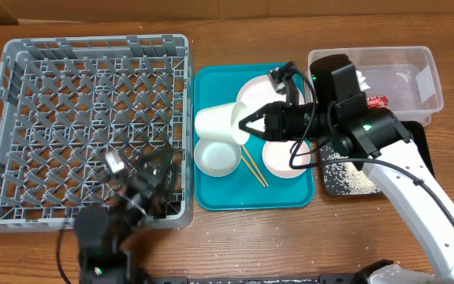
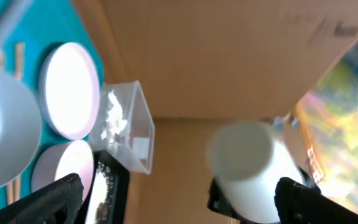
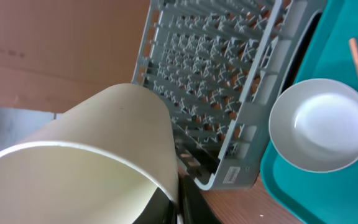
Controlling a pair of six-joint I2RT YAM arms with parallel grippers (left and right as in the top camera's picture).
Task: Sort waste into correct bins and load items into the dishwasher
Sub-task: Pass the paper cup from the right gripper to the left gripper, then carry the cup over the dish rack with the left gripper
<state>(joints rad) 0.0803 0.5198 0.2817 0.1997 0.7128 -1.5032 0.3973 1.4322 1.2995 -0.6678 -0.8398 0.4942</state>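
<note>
Right tool (image 1: 244,126) pinches rim of white cup (image 1: 213,122)

Rack (image 1: 22,118) left; big tray (image 1: 219,197) centre, bowl (image 1: 216,156), chopsticks (image 1: 254,170) on it; tub (image 1: 428,79), small tray (image 1: 420,138) right.

Dish rack (image 1: 93,43) is grey lattice — tray (image 1: 251,199) teal, cup (image 1: 217,122) white.

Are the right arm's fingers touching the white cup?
Touching. The right wrist view shows the fingers pinching the rim of the white cup, with no gap.
</note>
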